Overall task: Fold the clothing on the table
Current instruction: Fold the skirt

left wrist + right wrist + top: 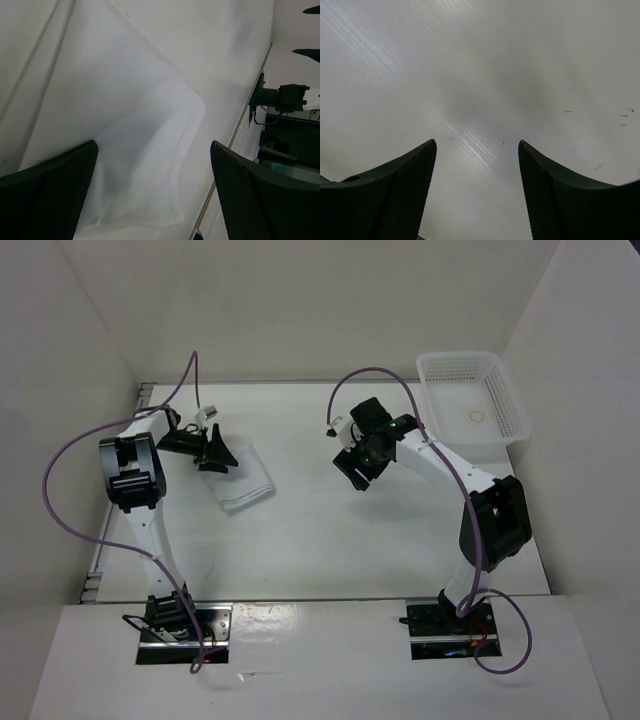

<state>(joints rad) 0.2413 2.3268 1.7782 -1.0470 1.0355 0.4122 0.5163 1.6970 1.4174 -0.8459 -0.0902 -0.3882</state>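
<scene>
The left claw (154,147) hangs wide open and empty, with the clothing (120,115) lying flat directly beneath it, seemingly mid-fold. The right claw (477,145), partly open and empty, hovers over bare table (480,60), the clothing well to its left. The next move probably calls for pinching a hem edge.

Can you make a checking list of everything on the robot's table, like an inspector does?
Surface: white table, smooth, with a few tiny dark specks in the right wrist view.
Job's things: white clothing lies flat on the left side of the table, in layers, with a hem showing.
Clutter: white mesh basket at the far right corner, with a small ring inside, too small to identify.
Grippers: left gripper is open over the clothing's edge and holds nothing; right gripper is open over bare table and holds nothing.
Cables: purple cables loop along both arms, not lying on the clothing.
Surroundings: plain white walls on three sides.
</scene>
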